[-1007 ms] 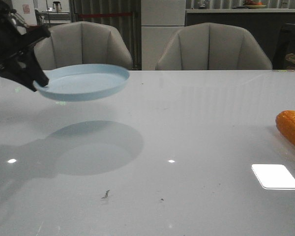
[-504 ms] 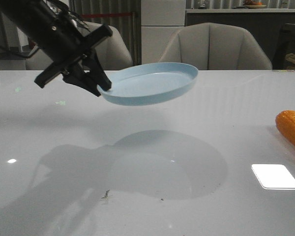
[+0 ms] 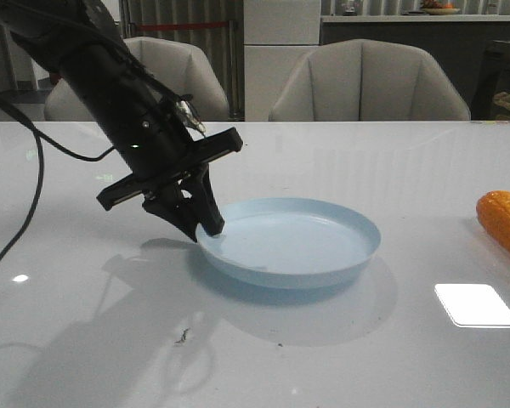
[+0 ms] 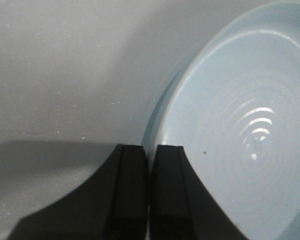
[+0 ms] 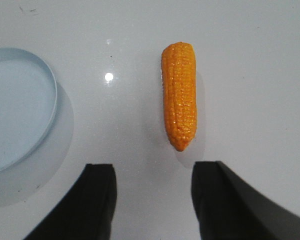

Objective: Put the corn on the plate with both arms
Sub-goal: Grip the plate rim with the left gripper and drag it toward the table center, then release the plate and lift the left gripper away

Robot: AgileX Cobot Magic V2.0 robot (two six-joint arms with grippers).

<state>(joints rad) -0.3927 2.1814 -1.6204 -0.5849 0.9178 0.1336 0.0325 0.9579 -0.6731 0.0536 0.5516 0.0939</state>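
Observation:
The pale-blue plate [image 3: 293, 242] sits low at the table's middle in the front view. My left gripper [image 3: 206, 228] is shut on its left rim; in the left wrist view the two fingers [image 4: 132, 165] pinch the rim of the plate [image 4: 230, 125]. The orange corn [image 3: 506, 221] lies at the table's right edge, partly cut off by the frame. In the right wrist view the corn [image 5: 180, 95] lies flat on the table, and my right gripper [image 5: 152, 172] is open and empty, short of its near tip. The plate's edge [image 5: 20, 107] also shows there.
The white glossy table [image 3: 323, 161] carries a bright light reflection [image 3: 476, 304] at the front right. Two grey chairs [image 3: 370, 81] stand behind the far edge. The left arm's cable [image 3: 30, 195] hangs over the table's left side.
My left gripper has carried the plate rightward from the far left and down to the middle of the table. The corn has not moved.

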